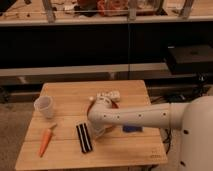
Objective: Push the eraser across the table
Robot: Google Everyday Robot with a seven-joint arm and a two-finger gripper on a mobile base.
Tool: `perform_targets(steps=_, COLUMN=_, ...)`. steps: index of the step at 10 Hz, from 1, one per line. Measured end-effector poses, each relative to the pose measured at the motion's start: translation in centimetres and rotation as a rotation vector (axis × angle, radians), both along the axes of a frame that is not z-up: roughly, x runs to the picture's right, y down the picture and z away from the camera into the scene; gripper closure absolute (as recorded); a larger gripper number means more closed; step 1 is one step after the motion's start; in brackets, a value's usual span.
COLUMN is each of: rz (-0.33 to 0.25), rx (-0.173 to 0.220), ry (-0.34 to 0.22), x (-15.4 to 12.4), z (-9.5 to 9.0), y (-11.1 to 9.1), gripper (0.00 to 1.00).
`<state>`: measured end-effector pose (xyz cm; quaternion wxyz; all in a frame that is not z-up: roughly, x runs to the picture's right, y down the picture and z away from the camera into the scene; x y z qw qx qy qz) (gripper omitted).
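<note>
Beside the eraser (84, 138) on the table (65, 92) hang the fingers (96, 131); spacing unclear.

White cup (44, 106) is standing upright at left of frame. Carrot (46, 140) is lying below it, lower left, the two apart. Small flat blue piece (132, 129) is lying right of centre. Dark shelf (65, 45) is running across the top. Black box (192, 56) is sitting upper right. Gripper (97, 131) is hanging just below centre.
</note>
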<state>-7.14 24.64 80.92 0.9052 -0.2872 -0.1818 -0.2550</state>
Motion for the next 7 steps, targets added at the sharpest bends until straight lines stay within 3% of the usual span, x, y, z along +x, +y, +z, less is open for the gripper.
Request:
perform_targets(steps=4, rz=-0.005, rx=-0.005, ry=-0.001, x=1.7, z=-0.2, y=0.4, gripper=1.0)
perform_targets(steps=7, rz=-0.011, rx=-0.002, ry=-0.009, x=0.2, z=-0.1, y=0.3, gripper=1.0)
